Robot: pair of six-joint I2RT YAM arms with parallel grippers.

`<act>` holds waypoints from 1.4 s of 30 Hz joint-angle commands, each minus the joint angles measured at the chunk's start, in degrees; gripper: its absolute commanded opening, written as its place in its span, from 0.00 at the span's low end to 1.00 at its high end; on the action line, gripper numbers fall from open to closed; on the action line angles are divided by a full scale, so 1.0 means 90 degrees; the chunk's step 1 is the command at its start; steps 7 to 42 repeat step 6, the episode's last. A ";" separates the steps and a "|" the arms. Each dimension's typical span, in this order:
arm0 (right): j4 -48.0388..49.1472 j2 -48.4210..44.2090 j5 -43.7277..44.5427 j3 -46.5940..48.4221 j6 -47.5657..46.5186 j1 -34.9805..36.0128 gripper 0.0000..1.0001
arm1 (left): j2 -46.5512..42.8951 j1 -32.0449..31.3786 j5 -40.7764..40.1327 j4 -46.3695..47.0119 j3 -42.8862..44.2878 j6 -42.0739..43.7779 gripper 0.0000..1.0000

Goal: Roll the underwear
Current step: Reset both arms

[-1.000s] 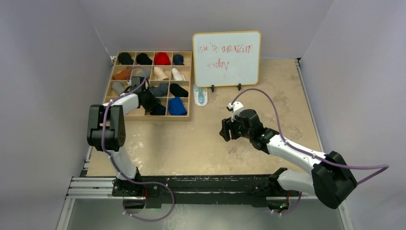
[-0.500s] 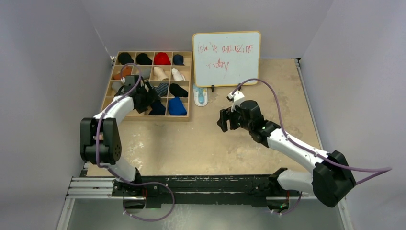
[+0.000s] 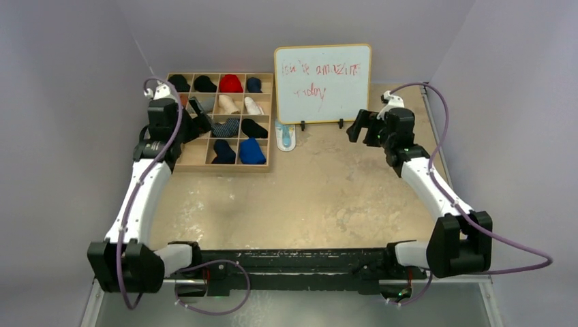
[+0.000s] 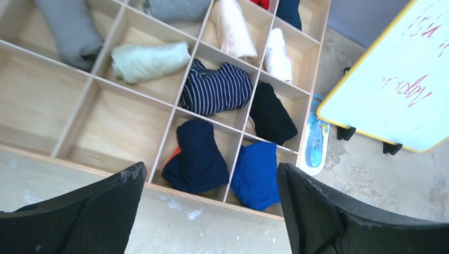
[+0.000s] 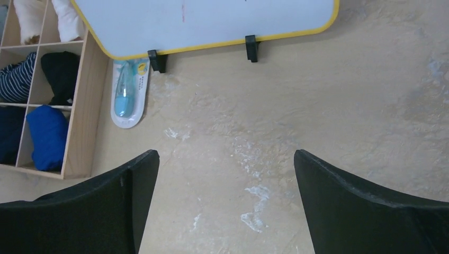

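The left arm (image 3: 140, 197) and right arm (image 3: 427, 182) share one build: slim white links between bulky black joint housings. A purple cable (image 3: 417, 84) loops loosely along each. A small white connector (image 3: 161, 89) caps each wrist. The left gripper (image 4: 209, 211) and right gripper (image 5: 225, 206) are black, with broad, rounded fingers (image 4: 328, 211) of matte, finely textured plastic.

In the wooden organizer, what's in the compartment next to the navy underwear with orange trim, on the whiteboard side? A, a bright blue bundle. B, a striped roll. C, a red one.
A: the bright blue bundle lies right beside the navy underwear in the near row.
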 commanded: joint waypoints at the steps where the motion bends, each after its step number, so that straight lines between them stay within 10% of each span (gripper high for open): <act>1: -0.0169 -0.0387 0.0071 0.0282 -0.0234 0.0045 0.99 | -0.0797 0.0042 -0.0677 -0.0349 0.0137 0.0945 0.91; 42: 0.0303 -0.0701 0.0099 -0.0072 -0.0563 0.0043 0.99 | -0.1138 0.0042 -0.0783 -0.0401 -0.0142 0.1209 0.92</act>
